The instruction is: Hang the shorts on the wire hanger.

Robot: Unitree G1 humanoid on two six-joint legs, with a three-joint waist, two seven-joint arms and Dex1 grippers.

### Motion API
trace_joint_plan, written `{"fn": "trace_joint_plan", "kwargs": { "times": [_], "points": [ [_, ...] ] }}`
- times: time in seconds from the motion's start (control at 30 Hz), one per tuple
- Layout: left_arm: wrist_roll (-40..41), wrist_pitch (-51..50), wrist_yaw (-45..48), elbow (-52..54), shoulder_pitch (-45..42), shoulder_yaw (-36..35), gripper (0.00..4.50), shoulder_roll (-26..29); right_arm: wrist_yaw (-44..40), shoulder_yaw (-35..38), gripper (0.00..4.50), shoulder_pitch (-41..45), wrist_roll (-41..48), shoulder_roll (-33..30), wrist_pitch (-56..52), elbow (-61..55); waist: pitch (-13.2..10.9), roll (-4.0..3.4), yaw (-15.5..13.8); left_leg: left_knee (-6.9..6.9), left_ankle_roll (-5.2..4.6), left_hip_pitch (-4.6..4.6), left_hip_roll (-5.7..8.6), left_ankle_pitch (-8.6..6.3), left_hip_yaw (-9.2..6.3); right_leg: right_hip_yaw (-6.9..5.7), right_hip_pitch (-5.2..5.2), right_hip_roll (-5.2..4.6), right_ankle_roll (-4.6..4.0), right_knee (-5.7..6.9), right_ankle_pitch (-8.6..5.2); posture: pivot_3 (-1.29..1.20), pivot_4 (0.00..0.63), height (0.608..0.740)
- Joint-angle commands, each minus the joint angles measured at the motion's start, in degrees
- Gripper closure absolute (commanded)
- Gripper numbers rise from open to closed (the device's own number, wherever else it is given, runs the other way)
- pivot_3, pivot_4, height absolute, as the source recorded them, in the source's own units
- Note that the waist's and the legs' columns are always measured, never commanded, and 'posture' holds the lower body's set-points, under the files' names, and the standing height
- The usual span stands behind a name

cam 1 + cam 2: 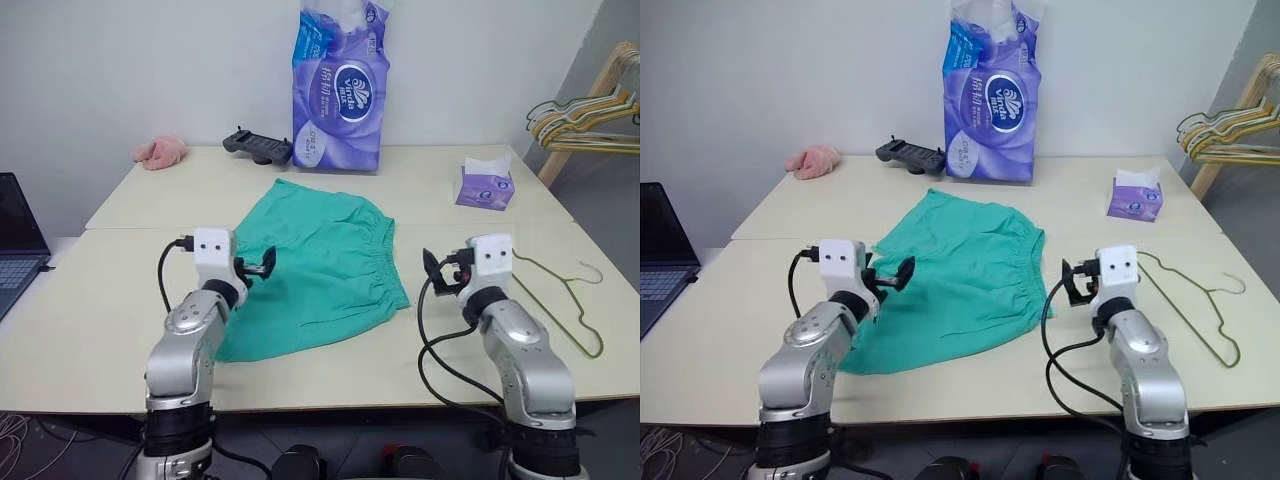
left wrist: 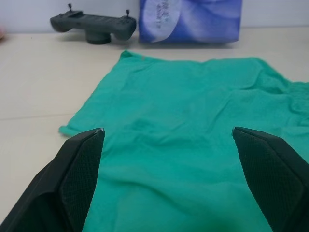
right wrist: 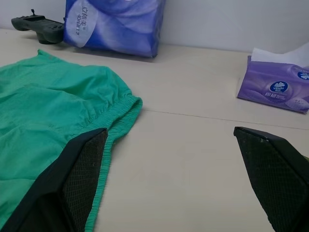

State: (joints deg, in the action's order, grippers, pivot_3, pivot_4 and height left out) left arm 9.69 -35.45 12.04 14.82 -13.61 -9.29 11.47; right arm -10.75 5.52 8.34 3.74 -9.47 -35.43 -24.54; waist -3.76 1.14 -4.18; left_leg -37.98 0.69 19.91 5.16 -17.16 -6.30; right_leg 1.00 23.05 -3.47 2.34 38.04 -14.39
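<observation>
Both claws hover empty with fingers spread wide: the left gripper (image 1: 262,265) over the shorts' (image 1: 325,262) left edge, the right gripper (image 1: 437,270) just beside their waistband. The shorts lie flat mid-table (image 1: 120,300); the hanger (image 1: 562,290) lies apart, beyond the right arm.

Left wrist view: shorts between the fingers (image 2: 79,164).

Right wrist view: waistband by one finger, tissue box (image 3: 277,89) beyond.

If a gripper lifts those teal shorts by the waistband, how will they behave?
The shorts lie flat and wrinkled on the table, so they will probably droop and fold. The thin cloth looks light. The gathered waistband seems the thickest part, likely the easiest to pinch.
</observation>
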Motion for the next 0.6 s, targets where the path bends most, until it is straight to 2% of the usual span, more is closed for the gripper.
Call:
{"fn": "trace_joint_plan", "kwargs": {
  "times": [0.03,0.33,0.6],
  "points": [
    [-0.5,2.7,-0.2,-0.3,-0.9,0.4,0.0,0.6,-0.2,0.0,0.04,2.2,0.8,-0.7,1.3,-0.8,0.0,0.0,0.1,0.0,0.0,0.0,0.0,0.0,0.0,0.0,0.0,0.0,0.0,0.0,0.0,0.12,0.03,0.74],
    [-2.3,6.5,-1.4,-3.7,-2.0,2.9,0.0,0.2,-1.0,2.9,0.04,2.2,2.0,-4.5,1.1,-1.1,0.0,0.01,0.8,0.0,0.01,0.04,-0.03,0.0,0.04,0.01,0.0,0.05,-0.02,-0.07,0.01,0.05,0.04,0.74],
    [-1.8,8.5,-1.1,-6.9,-4.2,2.7,0.0,0.2,-0.6,2.1,0.04,3.1,2.3,-4.7,2.3,0.2,0.1,0.03,1.6,0.0,0.02,0.05,-0.11,0.01,0.07,0.01,0.02,0.06,-0.04,-0.06,0.03,0.04,0.011,0.74]
  ]
}}
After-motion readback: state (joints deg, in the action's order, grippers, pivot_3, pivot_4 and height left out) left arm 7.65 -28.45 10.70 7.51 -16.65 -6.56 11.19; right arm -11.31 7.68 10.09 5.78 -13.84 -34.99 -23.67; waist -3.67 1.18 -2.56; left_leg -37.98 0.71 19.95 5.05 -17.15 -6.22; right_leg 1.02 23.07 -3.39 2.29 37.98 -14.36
